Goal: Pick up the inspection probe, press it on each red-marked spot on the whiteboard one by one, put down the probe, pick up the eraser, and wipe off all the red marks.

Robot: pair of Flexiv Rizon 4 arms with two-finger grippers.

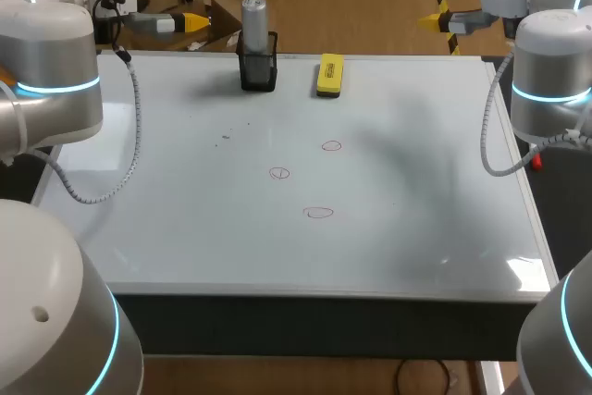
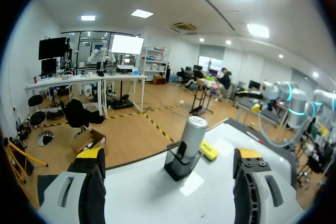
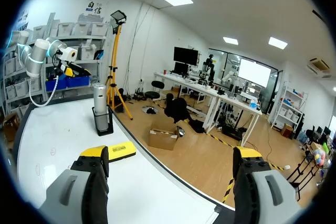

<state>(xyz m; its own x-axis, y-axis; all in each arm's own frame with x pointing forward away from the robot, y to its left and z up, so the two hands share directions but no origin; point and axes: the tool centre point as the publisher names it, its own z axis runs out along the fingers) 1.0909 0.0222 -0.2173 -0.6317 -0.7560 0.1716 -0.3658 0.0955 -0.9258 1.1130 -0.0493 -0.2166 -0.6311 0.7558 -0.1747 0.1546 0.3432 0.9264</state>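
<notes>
The grey cylindrical probe point(image 1: 254, 18) stands upright in a black holder point(image 1: 258, 69) at the far edge of the whiteboard point(image 1: 425, 228). The yellow eraser point(image 1: 329, 75) lies flat just right of the holder. Three red marks point(image 1: 331, 146) point(image 1: 279, 173) point(image 1: 318, 213) sit near the board's middle. My left gripper point(image 1: 195, 22) hangs open past the far left corner; in its wrist view the left gripper point(image 2: 170, 155) faces the probe point(image 2: 191, 135) and eraser point(image 2: 209, 150). My right gripper point(image 1: 429, 19) is open beyond the far right corner, and the right gripper point(image 3: 170, 153) holds nothing, with the eraser point(image 3: 116, 151) and probe point(image 3: 100, 100) ahead.
Both arms' elbows point(image 1: 55, 80) point(image 1: 550, 90) hang over the board's left and right edges, with grey cables looping down. The board's dark front edge point(image 1: 314, 321) runs along the near side. A few small dark specks point(image 1: 225, 139) lie left of the marks.
</notes>
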